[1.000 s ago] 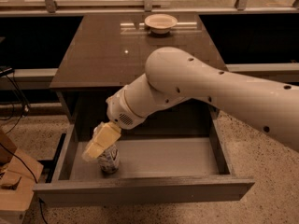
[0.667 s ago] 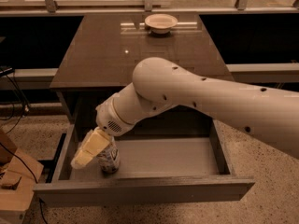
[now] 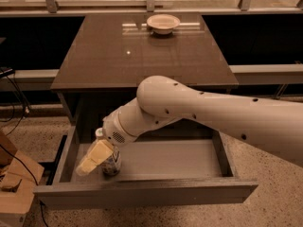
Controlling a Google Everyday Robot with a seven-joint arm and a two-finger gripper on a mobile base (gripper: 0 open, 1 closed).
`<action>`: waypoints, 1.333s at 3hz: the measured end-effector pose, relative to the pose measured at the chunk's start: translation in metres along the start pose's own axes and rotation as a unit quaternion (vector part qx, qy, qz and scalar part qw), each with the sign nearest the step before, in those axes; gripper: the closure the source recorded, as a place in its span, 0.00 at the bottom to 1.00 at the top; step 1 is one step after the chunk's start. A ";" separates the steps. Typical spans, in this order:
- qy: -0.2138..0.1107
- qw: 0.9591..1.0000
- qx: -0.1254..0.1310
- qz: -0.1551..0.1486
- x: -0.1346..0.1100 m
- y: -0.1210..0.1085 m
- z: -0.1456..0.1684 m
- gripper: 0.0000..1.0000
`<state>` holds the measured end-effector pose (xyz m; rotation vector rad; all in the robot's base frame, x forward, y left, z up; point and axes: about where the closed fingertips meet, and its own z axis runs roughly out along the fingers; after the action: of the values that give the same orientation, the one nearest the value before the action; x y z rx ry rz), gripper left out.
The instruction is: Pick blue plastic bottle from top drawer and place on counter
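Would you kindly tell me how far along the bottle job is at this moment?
Done: the top drawer stands open. In hand: the gripper is down at the drawer's left end, against the blue plastic bottle, which stands upright on the drawer floor; whether it is gripped, I cannot tell. Left: lifting the bottle out and setting it on the counter, where a bowl sits near the far edge.

single view | high, facing down | tool (image 3: 94,159) low-left in top drawer (image 3: 165,161) | counter (image 3: 142,56) beyond
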<state>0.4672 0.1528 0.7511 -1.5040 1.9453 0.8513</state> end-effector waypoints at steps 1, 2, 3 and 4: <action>-0.007 1.000 0.007 0.009 0.009 -0.012 -0.002 0.19; -0.020 1.000 0.017 0.005 0.003 -0.021 -0.011 0.42; -0.038 0.999 0.025 0.005 -0.005 -0.028 -0.021 0.66; -0.056 0.998 0.025 -0.002 -0.016 -0.030 -0.032 0.89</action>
<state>0.4988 0.1333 0.7794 -1.4016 1.8674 0.8593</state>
